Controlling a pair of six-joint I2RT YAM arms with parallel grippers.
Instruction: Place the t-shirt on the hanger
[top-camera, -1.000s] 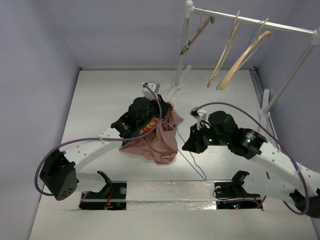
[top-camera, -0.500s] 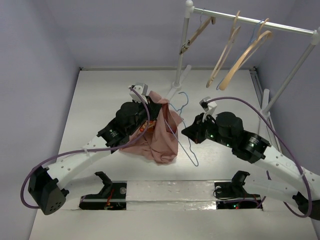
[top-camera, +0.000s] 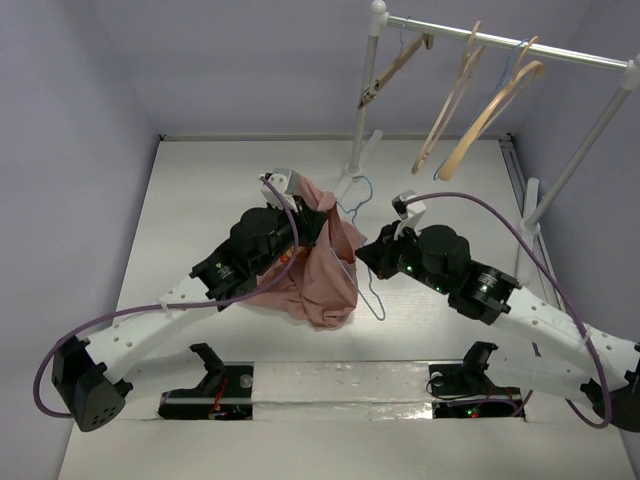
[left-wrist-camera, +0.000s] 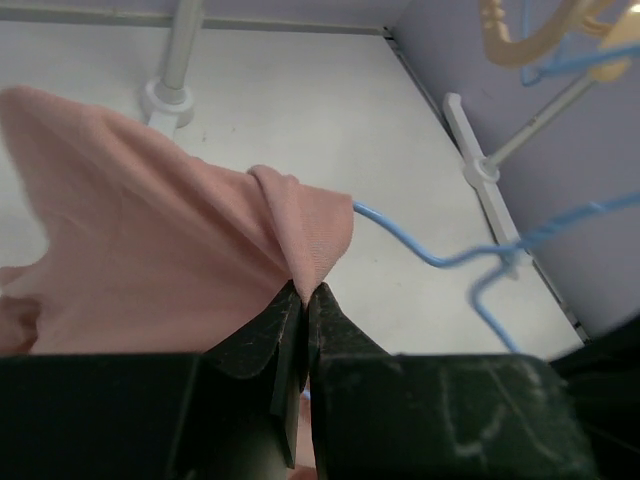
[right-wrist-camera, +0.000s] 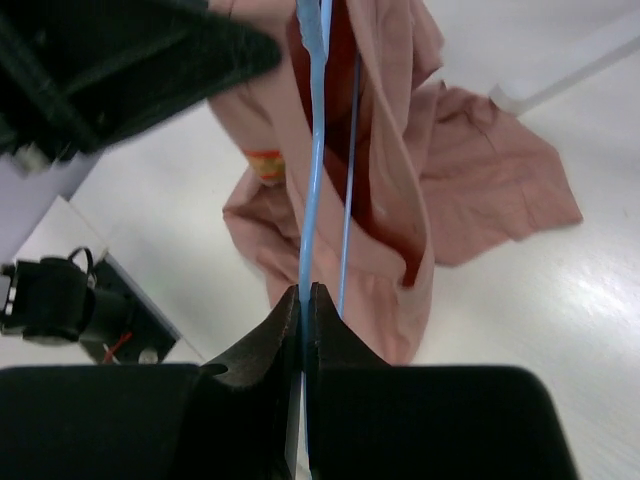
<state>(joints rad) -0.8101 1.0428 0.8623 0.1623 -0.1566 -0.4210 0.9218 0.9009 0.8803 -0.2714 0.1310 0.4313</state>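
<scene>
T-shirt (top-camera: 322, 275): one edge lifted, the rest heaped mid-table (top-camera: 200, 180) | hanger (right-wrist-camera: 313, 150): blue wire runs into the T-shirt's opening, hook toward the far edge | left gripper (left-wrist-camera: 303, 298): clamped tight on a T-shirt fold | right gripper (right-wrist-camera: 303, 300): pinching the hanger wire

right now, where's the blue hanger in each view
Top external: the hanger slants out of the t-shirt at centre.
Left wrist: right half, emerging from cloth above the left hand.
Right wrist: centre, vertical, clamped by the right hand.
Shared landmark: the pink t-shirt.
</scene>
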